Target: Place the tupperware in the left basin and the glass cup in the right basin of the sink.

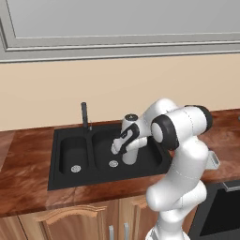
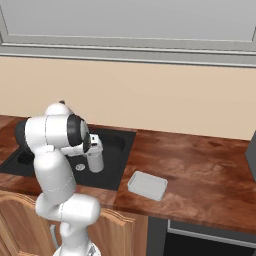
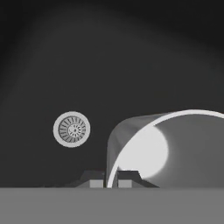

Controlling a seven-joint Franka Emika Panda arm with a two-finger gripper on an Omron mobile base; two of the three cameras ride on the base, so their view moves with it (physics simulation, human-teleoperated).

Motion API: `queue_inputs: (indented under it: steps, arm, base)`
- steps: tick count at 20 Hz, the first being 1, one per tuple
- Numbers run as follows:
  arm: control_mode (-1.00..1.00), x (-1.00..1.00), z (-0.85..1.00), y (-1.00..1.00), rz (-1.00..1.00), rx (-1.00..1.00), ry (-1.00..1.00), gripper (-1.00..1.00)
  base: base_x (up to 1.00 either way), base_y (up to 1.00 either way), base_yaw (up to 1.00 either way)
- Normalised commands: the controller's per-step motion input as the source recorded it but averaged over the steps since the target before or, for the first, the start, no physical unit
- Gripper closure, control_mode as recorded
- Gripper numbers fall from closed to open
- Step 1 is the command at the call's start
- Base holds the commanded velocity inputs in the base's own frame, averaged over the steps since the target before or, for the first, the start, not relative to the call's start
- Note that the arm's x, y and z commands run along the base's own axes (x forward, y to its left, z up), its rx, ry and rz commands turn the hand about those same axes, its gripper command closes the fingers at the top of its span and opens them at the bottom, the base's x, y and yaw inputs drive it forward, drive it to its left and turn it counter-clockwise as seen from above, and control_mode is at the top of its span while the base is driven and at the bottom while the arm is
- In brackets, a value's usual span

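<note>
Both base views show the tupperware [image 2: 147, 185] on the counter [image 2: 200, 170]. Hand view shows the fingers [image 3: 124, 178] open around the cup's [image 3: 175, 148] rim in the right basin [image 3: 109, 65], near its drain [image 3: 71, 129].

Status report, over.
Gripper open around the glass cup rim, cup upright in the right basin. Tupperware waiting on the counter. Nothing in the way.

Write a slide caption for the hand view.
Gripper open around the glass cup's rim, in the right basin beside its drain.
</note>
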Motion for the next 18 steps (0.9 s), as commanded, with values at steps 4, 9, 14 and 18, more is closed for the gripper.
queue_inputs:
  steps: [4,9,14,18]
  arm:
    - [-1.00,0.04,-0.23,0.00,0.00,0.00,0.00,1.00]
    - [-1.00,0.02,-0.22,0.00,0.00,0.00,0.00,1.00]
    - [-1.00,0.01,-0.19,0.00,0.00,0.00,0.00,-1.00]
    - [-1.00,0.00,-0.04,-0.01,0.00,0.00,-0.02,-1.00]
  base:
    - [0.00,0.00,0.00]
    - [0.00,0.00,0.00]
    - [0.00,0.00,0.00]
    - [0.00,0.00,0.00]
